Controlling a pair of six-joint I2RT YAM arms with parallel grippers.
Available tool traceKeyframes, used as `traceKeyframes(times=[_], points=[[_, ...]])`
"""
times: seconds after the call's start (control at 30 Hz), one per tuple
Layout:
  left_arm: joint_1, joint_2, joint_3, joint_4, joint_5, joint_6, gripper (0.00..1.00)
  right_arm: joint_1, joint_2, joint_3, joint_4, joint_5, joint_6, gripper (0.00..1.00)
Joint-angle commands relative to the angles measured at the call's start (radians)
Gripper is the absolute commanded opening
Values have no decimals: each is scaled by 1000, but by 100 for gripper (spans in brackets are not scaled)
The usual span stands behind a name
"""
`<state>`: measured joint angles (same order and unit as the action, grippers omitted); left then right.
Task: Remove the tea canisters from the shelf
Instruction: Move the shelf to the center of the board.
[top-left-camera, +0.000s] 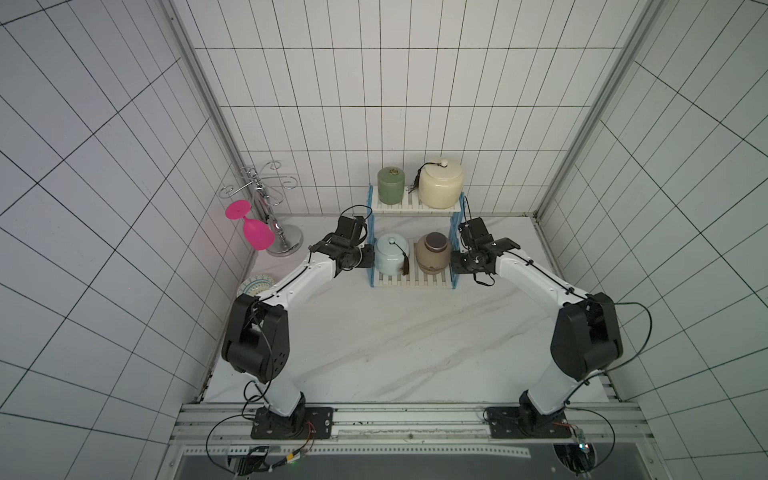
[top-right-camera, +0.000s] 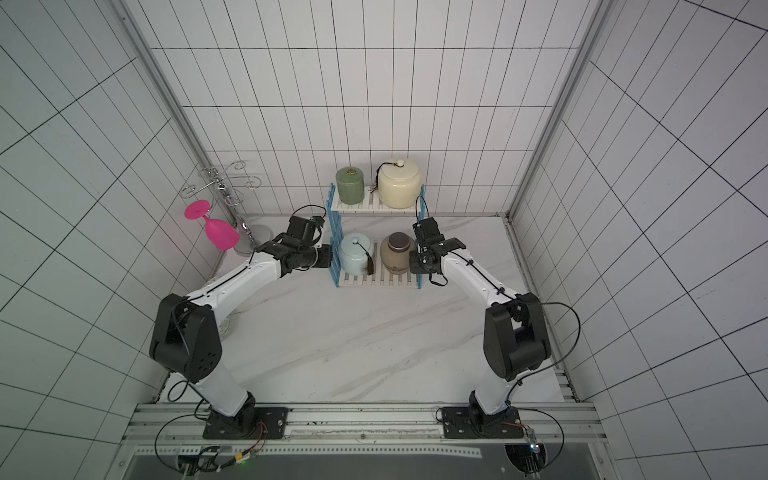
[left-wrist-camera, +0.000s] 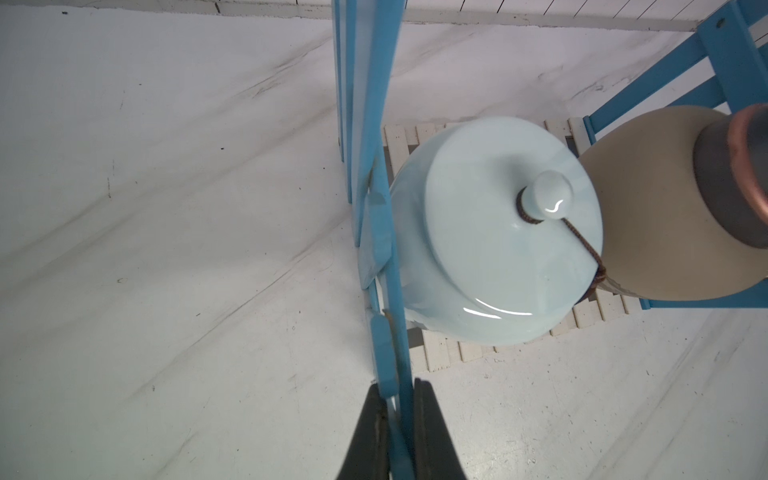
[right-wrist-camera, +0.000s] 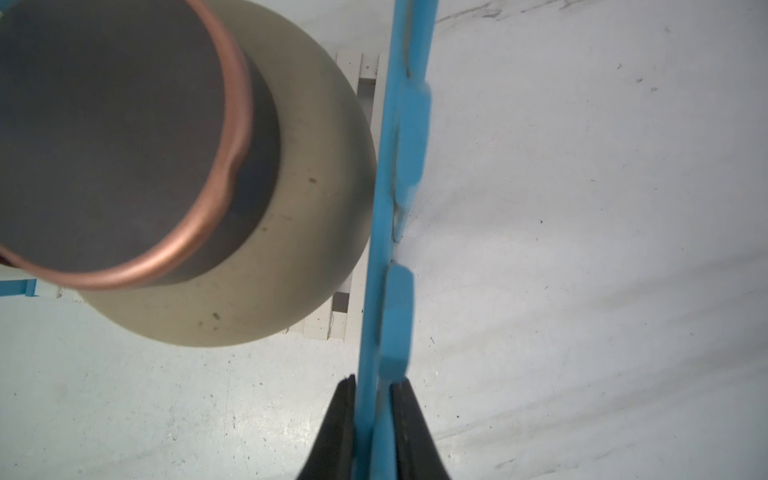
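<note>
Marble surface (top-left-camera: 374, 340) carries a two-tier shelf (top-left-camera: 415, 278): white slatted boards, light-blue side slats. On its upper tier stand a small green canister (top-left-camera: 391, 185) and a large cream canister (top-left-camera: 440, 183) with knob and tassel. On its lower tier stand a pale blue canister (top-left-camera: 390, 255) with tassel and a tan canister (top-left-camera: 433, 253) with a dark lid. The left pincer (left-wrist-camera: 401, 386) is clamped on the shelf's left side slat, the right pincer (right-wrist-camera: 372, 386) on its right.

The marble-look tabletop (top-left-camera: 415, 353) carries the shelf (top-left-camera: 411, 281) at upper centre, with a silver glass stand (top-left-camera: 286, 243) and a patterned bowl (top-left-camera: 255, 284) at left. The upper board holds a green canister (top-left-camera: 390, 185) and a cream canister (top-left-camera: 440, 183); the lower holds a pale blue canister (top-left-camera: 390, 254) and a tan canister (top-left-camera: 433, 252).
</note>
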<state>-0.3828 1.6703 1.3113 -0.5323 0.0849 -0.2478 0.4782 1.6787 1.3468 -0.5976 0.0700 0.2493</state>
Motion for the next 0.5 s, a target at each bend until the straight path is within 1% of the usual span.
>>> traceKeyframes(times=[0.0, 0.23, 0.27, 0.3, 0.33, 0.37, 0.47], points=[[-15, -59, -34, 35, 33, -5, 0, 3, -84, -16, 55, 29, -1, 5], [-24, -71, -61, 49, 15, -6, 0, 3, -71, -20, 57, 33, -6, 7], [-23, -73, -60, 49, 14, -6, 7, 4, -71, -18, 58, 27, -5, 11], [-24, -74, -60, 50, 13, -7, 17, 3, -75, -17, 58, 25, -5, 14], [-23, -77, -60, 51, 13, -6, 27, 3, -78, -15, 55, 26, -4, 20], [-24, -86, -62, 54, 12, -6, 34, 4, -87, -12, 50, 27, -4, 25], [-23, -117, -73, 64, -8, 6, 49, 4, -122, 2, 26, 27, -8, 39]])
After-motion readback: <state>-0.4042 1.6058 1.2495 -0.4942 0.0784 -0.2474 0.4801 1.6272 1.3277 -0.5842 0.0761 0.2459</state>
